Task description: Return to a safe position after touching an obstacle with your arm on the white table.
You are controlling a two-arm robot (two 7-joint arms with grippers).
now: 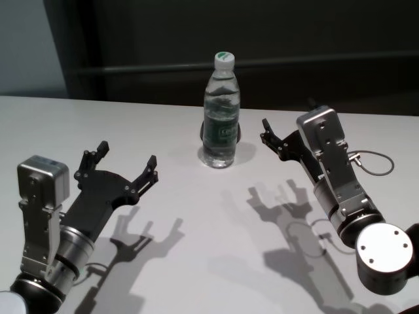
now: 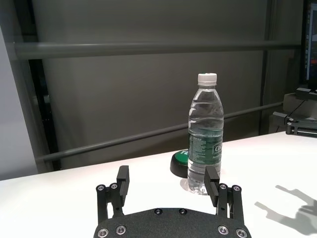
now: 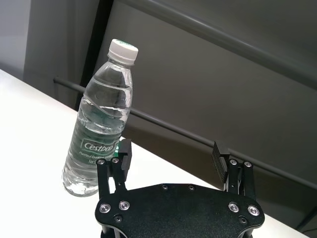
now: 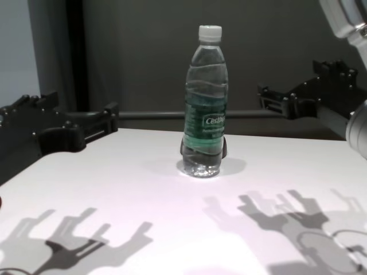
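The obstacle, a clear water bottle (image 1: pixel 220 111) with a white cap and dark green label, stands upright on the white table (image 1: pixel 190 203). My right gripper (image 1: pixel 288 119) hovers open just to the right of it, a short gap away, with nothing between its fingers. In the right wrist view the bottle (image 3: pixel 101 134) stands beside one finger of the right gripper (image 3: pixel 171 153), not touching. My left gripper (image 1: pixel 127 159) is open and empty above the table's near left part, well short of the bottle (image 2: pixel 205 134). The chest view shows the bottle (image 4: pixel 206 103) between both grippers.
A dark round puck with a green top (image 2: pixel 181 161) lies on the table right behind the bottle. A grey cable (image 1: pixel 373 163) loops off my right wrist. A dark wall with a horizontal rail runs behind the table's far edge.
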